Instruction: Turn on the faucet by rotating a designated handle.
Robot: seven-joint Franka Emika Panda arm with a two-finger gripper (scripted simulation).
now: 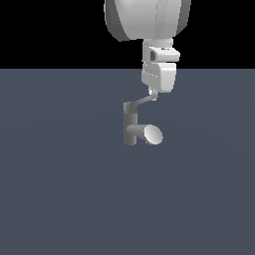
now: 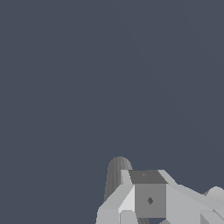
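The faucet [image 1: 131, 124] stood on the blue-grey counter [image 1: 60, 189], its handle [image 1: 143, 101] slanting up toward the exterior view's right. The gripper [image 1: 153, 93] hung straight down at the lever's outer tip, seemingly touching it; whether the jaws were released or clenched, I could not tell. Contact was apparently made; next came a sideways sweep about the post.
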